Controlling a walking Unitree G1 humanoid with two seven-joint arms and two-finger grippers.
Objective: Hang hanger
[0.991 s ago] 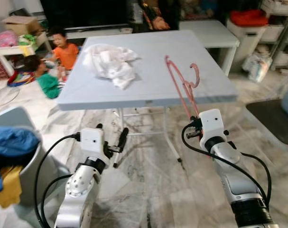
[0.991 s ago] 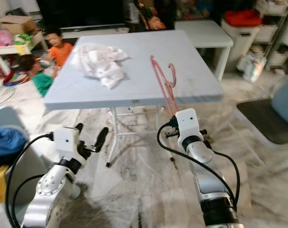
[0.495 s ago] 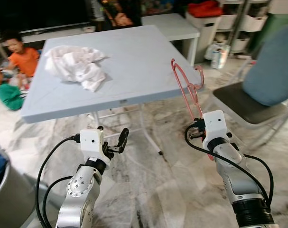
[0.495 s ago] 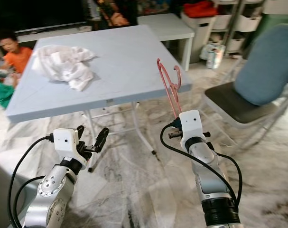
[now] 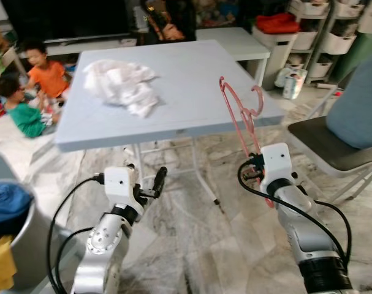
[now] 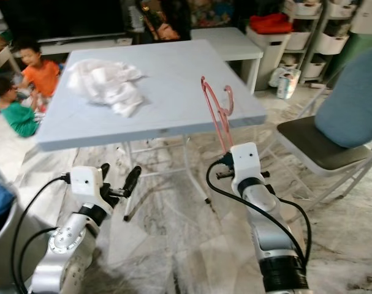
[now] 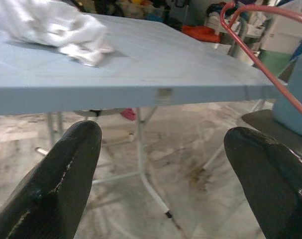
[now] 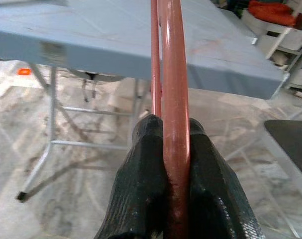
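A pink hanger (image 5: 239, 116) stands upright in front of the grey folding table (image 5: 192, 98), hook end up. My right gripper (image 5: 255, 164) is shut on its lower bar; in the right wrist view the two black fingers (image 8: 146, 164) press against the pink bar (image 8: 174, 99). My left gripper (image 5: 159, 181) is held low before the table's front edge, open and holding nothing. Its two fingertips (image 7: 66, 174) stand wide apart in the left wrist view, with the table edge (image 7: 141, 92) beyond them.
A crumpled white cloth (image 5: 121, 84) lies on the table. A grey chair (image 5: 345, 131) stands at the right. Two children (image 5: 35, 79) sit on the floor at the left. A grey bin with blue cloth (image 5: 11, 205) is near left. Shelves with tubs (image 5: 314, 27) line the back right.
The whole picture swung left and then back right, so the camera turned. Both arms keep their pose, and the right gripper still holds the hanger.
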